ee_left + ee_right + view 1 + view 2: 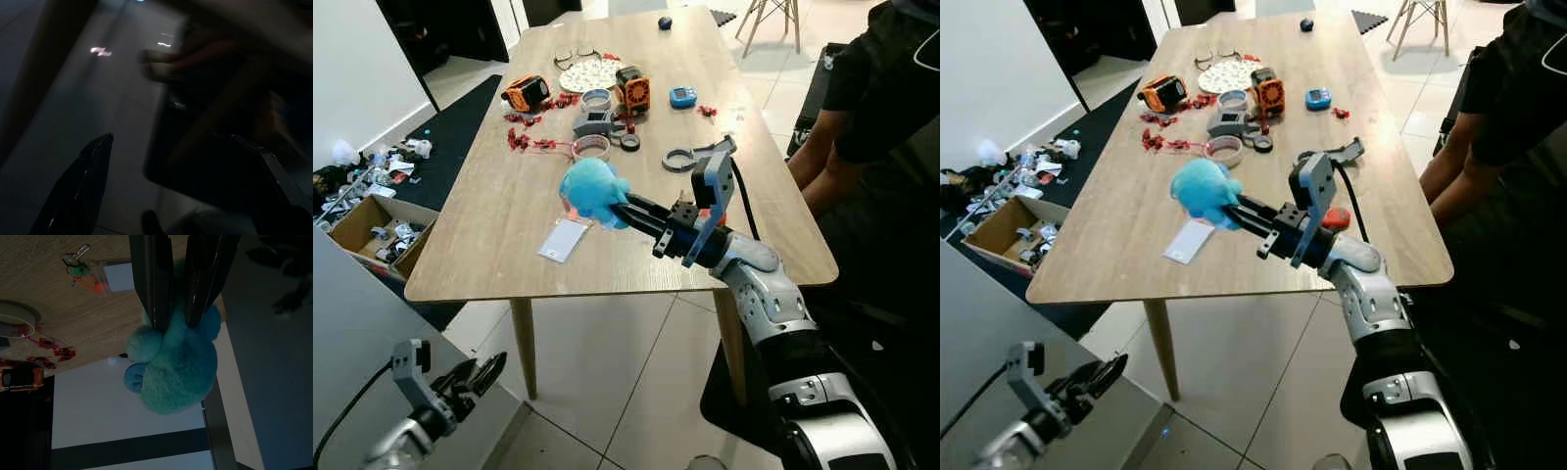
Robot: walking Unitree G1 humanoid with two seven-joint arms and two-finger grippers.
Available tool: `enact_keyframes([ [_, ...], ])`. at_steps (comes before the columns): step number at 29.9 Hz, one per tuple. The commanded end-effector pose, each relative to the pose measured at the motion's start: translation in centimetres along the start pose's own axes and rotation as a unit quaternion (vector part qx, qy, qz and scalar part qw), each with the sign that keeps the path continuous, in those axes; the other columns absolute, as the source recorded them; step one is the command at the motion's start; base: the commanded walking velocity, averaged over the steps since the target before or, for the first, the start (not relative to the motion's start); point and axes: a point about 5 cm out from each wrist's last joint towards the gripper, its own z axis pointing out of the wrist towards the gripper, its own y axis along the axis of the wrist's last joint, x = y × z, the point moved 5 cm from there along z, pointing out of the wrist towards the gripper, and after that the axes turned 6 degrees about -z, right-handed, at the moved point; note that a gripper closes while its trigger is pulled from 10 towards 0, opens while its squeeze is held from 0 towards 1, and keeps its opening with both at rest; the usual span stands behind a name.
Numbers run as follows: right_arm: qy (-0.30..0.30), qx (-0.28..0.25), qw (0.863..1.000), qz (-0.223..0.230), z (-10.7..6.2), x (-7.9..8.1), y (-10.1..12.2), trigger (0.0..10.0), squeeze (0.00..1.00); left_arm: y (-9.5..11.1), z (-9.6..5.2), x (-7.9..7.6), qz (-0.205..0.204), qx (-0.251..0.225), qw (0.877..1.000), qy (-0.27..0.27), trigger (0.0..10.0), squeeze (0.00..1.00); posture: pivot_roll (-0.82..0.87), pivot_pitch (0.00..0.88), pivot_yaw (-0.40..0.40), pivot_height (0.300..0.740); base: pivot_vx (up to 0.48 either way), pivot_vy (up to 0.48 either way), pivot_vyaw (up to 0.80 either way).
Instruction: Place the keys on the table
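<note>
A fluffy blue plush fob (591, 188) hangs well above the wooden table (494, 220), and my right gripper (619, 209) is shut on it. In the right wrist view both black fingers (154, 289) press into the plush (171, 367). Beneath it a small bunch of keys (77, 257) with green and orange tags lies on the tabletop beside a white card holder (119, 276). That card holder (565, 239) sits near the table's front edge. Whether the plush is linked to the keys I cannot tell. My left gripper (478, 376) hangs a little below the tabletop's height, open.
Tape rolls (591, 147), orange gadgets (632, 90), red clips (519, 140) and a plate (587, 74) crowd the far half of the table. A person in black (867, 98) sits at the right side. A cardboard box (372, 230) of clutter lies on the floor to the left.
</note>
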Motion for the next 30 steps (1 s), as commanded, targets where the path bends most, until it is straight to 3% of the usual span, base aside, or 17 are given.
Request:
enact_keyframes([
  [1,0.013,-0.002,1.000,0.000,0.1,0.5,0.2,0.0,0.00,0.6,-1.5,-0.8,-0.002,0.016,0.998,-0.053,10.0,0.00,-0.07,0.118,0.096,0.740,0.000,0.000,0.00],
  [3,0.013,-0.001,1.000,0.000,0.1,0.5,0.2,0.0,0.00,0.7,-1.8,-1.2,-0.003,0.021,0.997,-0.070,10.0,0.00,-0.07,0.118,0.096,0.740,0.000,0.000,0.00],
  [8,0.042,-0.008,0.999,0.010,0.0,1.5,0.4,0.0,0.00,4.4,-2.9,-6.1,0.014,-0.008,0.972,-0.233,10.0,0.00,-0.07,0.122,0.095,0.740,0.000,0.000,0.00],
  [9,0.042,-0.008,0.999,0.010,0.0,1.5,0.4,0.0,0.00,4.4,-2.9,-6.1,0.014,-0.008,0.972,-0.233,10.0,0.00,-0.07,0.122,0.095,0.740,0.000,0.000,0.00],
  [14,0.099,-0.040,0.994,0.039,-0.3,3.3,1.6,0.0,0.00,8.6,-1.8,-10.0,0.081,-0.056,0.944,-0.315,10.0,0.00,-0.07,0.120,0.088,0.740,0.000,0.000,0.00],
  [18,0.115,-0.041,0.992,0.045,-0.5,3.7,1.7,0.0,0.00,9.7,-1.5,-11.2,0.092,-0.074,0.934,-0.338,10.0,0.00,-0.07,0.114,0.086,0.740,0.000,0.000,0.00],
  [22,0.158,-0.001,0.987,0.032,-1.3,4.8,0.7,0.0,0.00,12.4,-0.4,-15.2,0.103,-0.121,0.899,-0.409,10.0,0.00,-0.07,0.107,0.081,0.740,0.000,0.000,0.00],
  [23,0.156,0.017,0.987,0.018,-1.7,4.5,0.4,0.0,0.00,12.6,0.2,-16.5,0.105,-0.123,0.891,-0.425,10.0,0.00,-0.07,0.105,0.081,0.740,0.000,0.000,0.00],
  [25,0.156,0.017,0.987,0.018,-1.7,4.5,0.4,0.0,0.00,12.6,0.2,-16.5,0.105,-0.123,0.891,-0.425,10.0,0.00,-0.07,0.105,0.081,0.740,0.000,0.000,0.00],
  [26,0.151,0.025,0.988,0.008,-1.9,4.1,0.5,0.0,0.00,12.3,0.5,-17.5,0.102,-0.116,0.885,-0.438,10.0,0.00,-0.07,0.103,0.080,0.740,0.000,0.000,0.00],
  [30,0.156,0.029,0.987,0.001,-2.4,3.9,1.1,0.0,0.00,12.0,1.0,-18.6,0.096,-0.113,0.881,-0.449,10.0,0.00,-0.07,0.103,0.080,0.740,0.000,0.000,0.00],
])
